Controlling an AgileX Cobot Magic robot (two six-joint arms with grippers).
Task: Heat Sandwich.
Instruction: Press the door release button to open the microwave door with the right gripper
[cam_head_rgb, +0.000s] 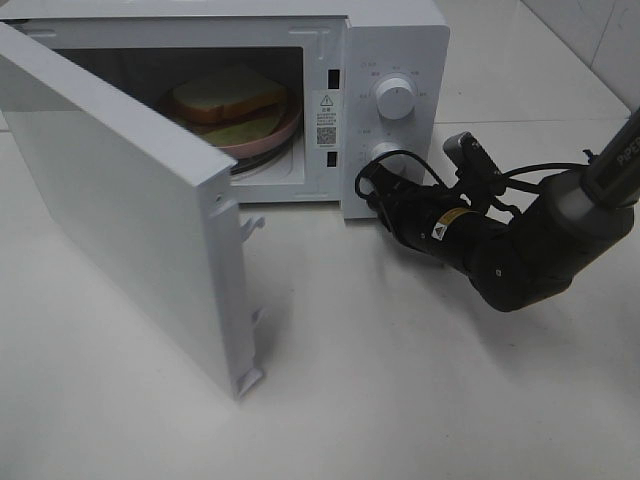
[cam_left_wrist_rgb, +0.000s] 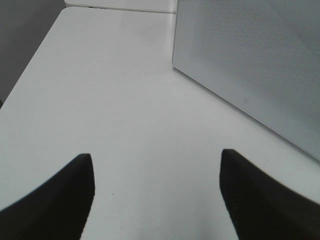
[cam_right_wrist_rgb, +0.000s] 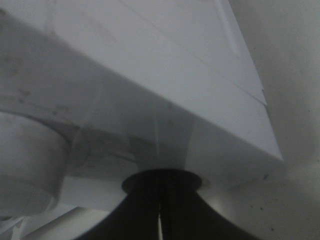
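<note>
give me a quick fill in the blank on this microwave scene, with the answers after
1. The door of the microwave stands ___.
2. The sandwich lies on a pink plate ___ the microwave.
3. The right gripper, close to the lower knob, has its jaws ___.
4. The left gripper, jaws apart over the table, holds ___.

Missing words: open; inside; shut; nothing.
</note>
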